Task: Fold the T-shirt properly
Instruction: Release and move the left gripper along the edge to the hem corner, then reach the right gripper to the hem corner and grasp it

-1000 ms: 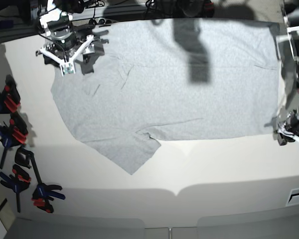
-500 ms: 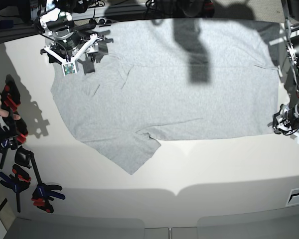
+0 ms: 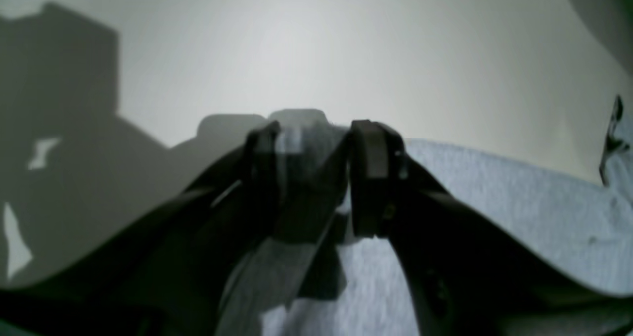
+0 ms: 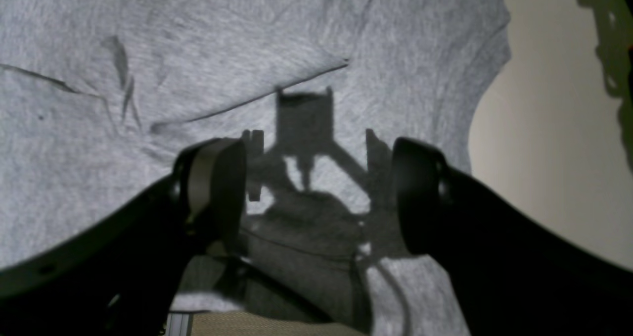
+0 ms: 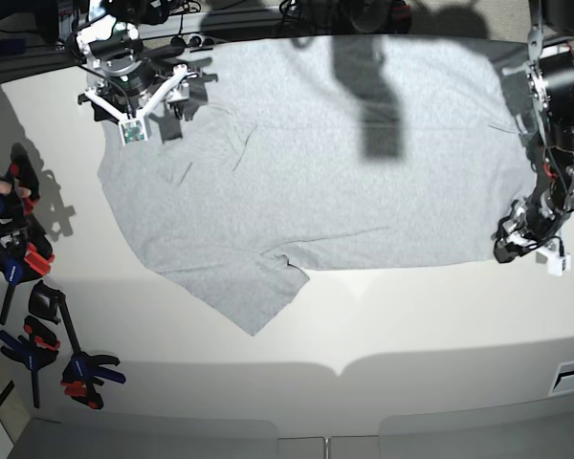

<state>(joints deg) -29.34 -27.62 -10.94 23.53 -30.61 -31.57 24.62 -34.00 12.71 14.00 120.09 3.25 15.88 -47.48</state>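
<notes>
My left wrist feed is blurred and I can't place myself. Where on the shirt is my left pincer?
Observer: In the base view, the left pincer is at the T-shirt's near corner, on that view's right.
Operator: And the other arm?
Observer: The right pincer hangs open over the shirt's far-left part, with nothing between its fingers.
Operator: Is the shirt flat?
Observer: It is spread flat with no lettering showing, and one sleeve points toward the near table edge.
</notes>
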